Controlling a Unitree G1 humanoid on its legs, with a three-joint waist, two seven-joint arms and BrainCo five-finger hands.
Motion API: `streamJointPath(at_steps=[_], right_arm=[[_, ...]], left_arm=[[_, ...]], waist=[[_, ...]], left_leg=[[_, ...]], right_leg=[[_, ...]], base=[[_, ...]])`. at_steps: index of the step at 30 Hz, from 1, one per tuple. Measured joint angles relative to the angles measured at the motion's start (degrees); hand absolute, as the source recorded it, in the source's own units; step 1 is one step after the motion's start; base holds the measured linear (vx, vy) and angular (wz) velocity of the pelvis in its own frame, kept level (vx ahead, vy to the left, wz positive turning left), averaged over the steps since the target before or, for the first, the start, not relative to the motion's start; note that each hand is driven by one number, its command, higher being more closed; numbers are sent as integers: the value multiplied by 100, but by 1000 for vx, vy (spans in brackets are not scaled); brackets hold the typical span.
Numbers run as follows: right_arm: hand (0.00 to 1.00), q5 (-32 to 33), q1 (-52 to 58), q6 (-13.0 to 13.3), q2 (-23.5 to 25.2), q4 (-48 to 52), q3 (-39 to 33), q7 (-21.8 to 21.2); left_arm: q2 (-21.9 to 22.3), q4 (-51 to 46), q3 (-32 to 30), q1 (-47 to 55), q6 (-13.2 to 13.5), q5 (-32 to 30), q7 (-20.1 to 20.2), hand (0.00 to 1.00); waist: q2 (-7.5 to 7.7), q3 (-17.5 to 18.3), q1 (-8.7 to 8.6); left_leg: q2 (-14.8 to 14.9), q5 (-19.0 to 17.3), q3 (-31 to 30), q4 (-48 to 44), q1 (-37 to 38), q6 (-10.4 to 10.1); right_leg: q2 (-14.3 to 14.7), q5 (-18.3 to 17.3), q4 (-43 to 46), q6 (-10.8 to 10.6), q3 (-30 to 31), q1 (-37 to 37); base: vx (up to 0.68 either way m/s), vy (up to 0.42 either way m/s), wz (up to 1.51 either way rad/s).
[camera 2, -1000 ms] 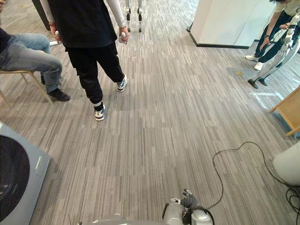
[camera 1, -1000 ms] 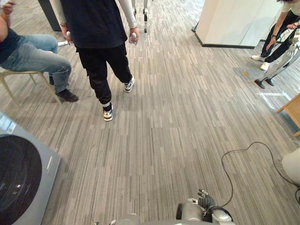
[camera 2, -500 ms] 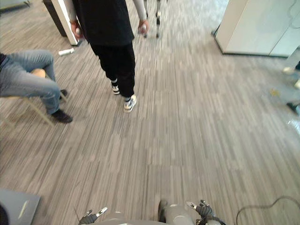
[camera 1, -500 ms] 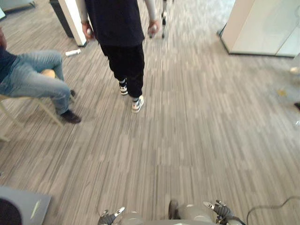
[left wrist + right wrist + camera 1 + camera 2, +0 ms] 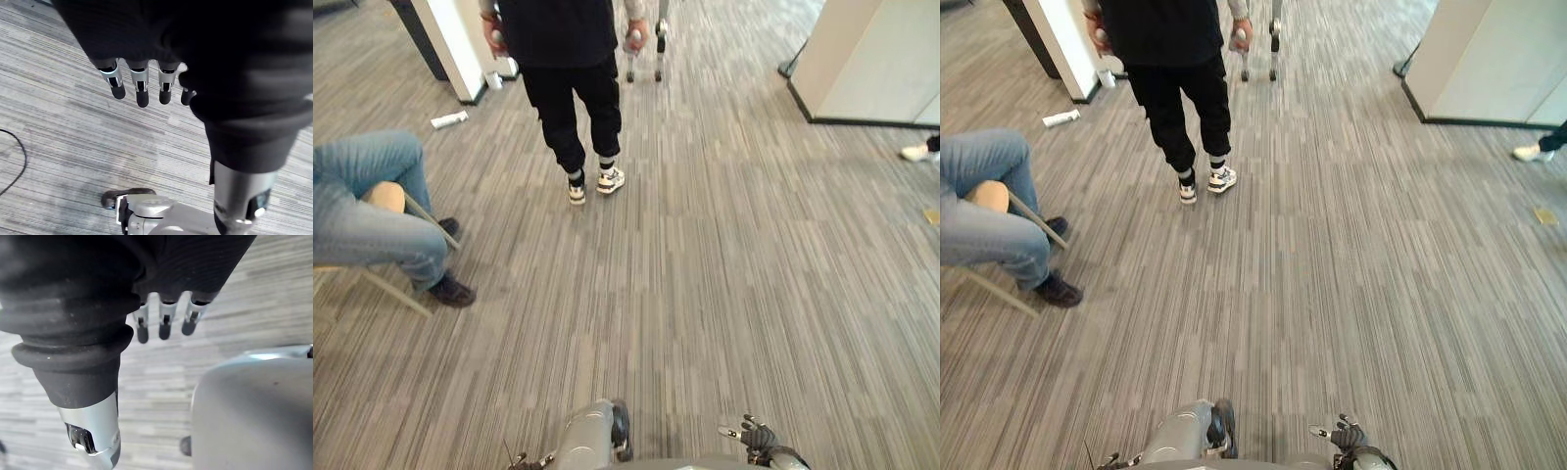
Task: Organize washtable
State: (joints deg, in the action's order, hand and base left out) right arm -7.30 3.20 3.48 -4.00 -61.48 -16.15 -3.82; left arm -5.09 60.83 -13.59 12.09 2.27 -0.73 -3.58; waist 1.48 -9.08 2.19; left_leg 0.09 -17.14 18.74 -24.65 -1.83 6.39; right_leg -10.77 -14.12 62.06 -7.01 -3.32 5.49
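Left robot hand (image 5: 142, 90) and right robot hand (image 5: 165, 323) hang over the floor (image 5: 724, 274), silver dark-tipped fingers straight and loose, nothing in either. The floor's grey with fine streaky stripes. A person in black trousers (image 5: 573, 88) stands ahead, and a person in blue jeans (image 5: 362, 206) sits on a thin-legged chair (image 5: 386, 196).

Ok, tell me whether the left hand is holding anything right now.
No, the left hand hangs with straight, empty fingers above the grey striped carpet floor.
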Motion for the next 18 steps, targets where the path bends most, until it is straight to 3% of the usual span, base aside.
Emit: streamJointPath(at_steps=[1,2,4,5,7,10,11,12,13,14,16,18], right_arm=[[0,2,-8,9,-6,13,-17,0],[0,1,-9,8,-17,12,-61,2],[0,20,109,-11,-89,-1,-122,10],[0,28,111,1,-90,16,-143,10],[0,6,235,-42,-101,46,-138,10],[0,-4,397,-89,-46,186,-116,8],[0,-10,456,-122,28,226,-82,12],[0,-15,470,-135,-37,234,-78,9],[0,-28,503,-146,-155,313,-35,3],[0,-67,533,-168,-274,389,121,10],[0,-76,484,-184,-300,290,172,19],[0,-64,431,-181,-256,165,171,24]], left_arm=[[-16,14,37,-59,4,0,10,0],[-17,40,37,-93,4,0,15,0],[15,45,37,-175,5,-3,45,0],[30,46,37,-190,5,-6,46,0],[55,38,54,-201,19,-48,62,0],[91,15,-55,-140,20,-100,65,0],[101,-98,-119,-55,29,-123,77,0],[217,-132,-263,-67,37,-122,81,0],[425,-225,-515,-65,37,-119,76,0],[547,-255,-730,-40,35,-106,56,0],[543,-265,-720,-44,43,-91,15,0],[488,-290,-663,-29,50,-91,-23,0]], waist=[[-16,2,-38],[-25,2,-73],[-128,-6,-197],[-157,-2,-201],[-209,-3,-279],[-184,59,-286],[-100,119,-287],[-195,139,-295],[-424,121,-254],[-521,67,-157],[-525,58,-126],[-415,6,-137]], left_leg=[[-13,5,16,327,363,-3],[-10,9,9,457,499,-9],[51,-1,-142,881,958,-83],[75,-12,-155,906,989,-103],[138,-152,-362,1081,1260,-359],[258,-417,-512,943,1579,-805],[376,-451,-633,271,1410,-876],[629,-404,-728,-600,1104,-941],[1020,-36,-807,-1922,529,-1030],[1436,606,-811,-3057,18,-923],[1701,468,-795,-3586,-355,-924],[1668,303,-579,-2869,-348,-1047]], right_leg=[[70,-235,-230,249,-357,292],[103,-324,-453,330,-519,432],[245,-413,-2168,401,-971,940],[272,-383,-2395,398,-975,986],[308,434,-4215,406,-880,1129],[281,1152,-4293,454,-694,1134],[279,1436,-4025,476,-693,1121],[349,1305,-3870,477,-800,1044],[544,1088,-3866,579,-923,842],[765,947,-3940,689,-922,597],[891,904,-4218,761,-928,126],[843,936,-4580,749,-867,-412]], base=[[515,94,-22],[485,52,5],[431,22,33],[391,3,41],[403,-34,48],[490,-171,52],[581,-309,47],[662,-332,42],[608,-305,3],[483,-184,-18],[410,-131,-27],[413,-98,-13]])
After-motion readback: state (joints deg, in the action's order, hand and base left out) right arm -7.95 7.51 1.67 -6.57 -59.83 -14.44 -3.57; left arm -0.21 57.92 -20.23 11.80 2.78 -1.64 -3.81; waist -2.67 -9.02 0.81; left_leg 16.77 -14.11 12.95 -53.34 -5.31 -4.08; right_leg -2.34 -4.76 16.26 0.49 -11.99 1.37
